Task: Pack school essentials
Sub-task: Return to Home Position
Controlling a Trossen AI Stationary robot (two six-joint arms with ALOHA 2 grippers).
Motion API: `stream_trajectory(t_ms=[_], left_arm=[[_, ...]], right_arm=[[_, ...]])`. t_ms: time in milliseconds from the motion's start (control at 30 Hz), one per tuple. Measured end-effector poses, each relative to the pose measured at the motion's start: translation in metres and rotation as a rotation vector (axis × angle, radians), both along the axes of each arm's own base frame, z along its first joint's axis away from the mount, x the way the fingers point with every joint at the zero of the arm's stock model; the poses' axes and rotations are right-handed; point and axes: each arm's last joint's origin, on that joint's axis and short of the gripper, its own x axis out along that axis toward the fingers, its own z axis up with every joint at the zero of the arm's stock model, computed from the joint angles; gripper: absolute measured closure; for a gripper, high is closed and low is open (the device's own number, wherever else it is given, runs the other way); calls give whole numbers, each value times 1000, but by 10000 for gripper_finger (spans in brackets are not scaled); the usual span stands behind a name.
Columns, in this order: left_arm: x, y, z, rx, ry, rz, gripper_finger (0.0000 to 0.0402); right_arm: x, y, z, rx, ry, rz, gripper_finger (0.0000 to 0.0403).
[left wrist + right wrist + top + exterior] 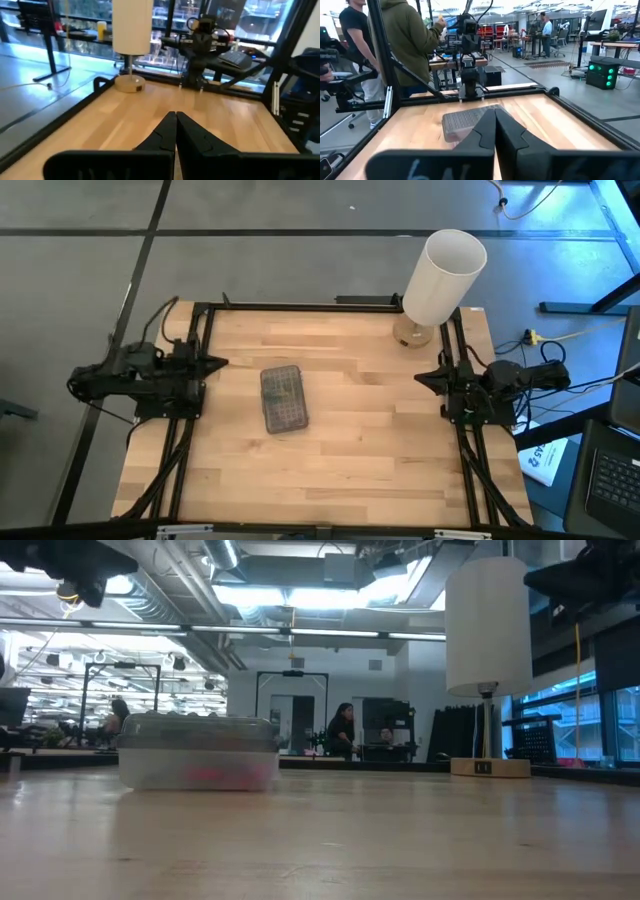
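A clear box with a grey dotted lid [283, 398] lies flat on the wooden table, left of the middle; it also shows in the low view [198, 752] and the right wrist view [462, 121]. Something pink [205, 775] shows dimly through its wall. No loose stationery is in view. My left gripper [222, 363] is shut and empty at the table's left edge, raised above it. My right gripper [420, 377] is shut and empty at the table's right edge, also raised. Both point toward the table's middle.
A tall white cylinder lamp [440, 280] on a round wooden base [412, 333] stands at the far right corner. A black frame [300, 305] runs along the table's edges. People stand beyond the table's left side [405, 45].
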Motion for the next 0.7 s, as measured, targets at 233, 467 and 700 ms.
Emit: stream_trajectory(t_ms=[233, 467, 700], left_arm=[[22, -2, -31, 3, 14, -68, 401], [36, -2, -60, 23, 49, -75, 401], [47, -2, -87, 59, 64, -101, 401]], right_arm=[[10, 3, -24, -1, 0, 16, 401], [18, 6, -50, -1, 11, 27, 401], [19, 7, -51, -94, -14, 53, 401]])
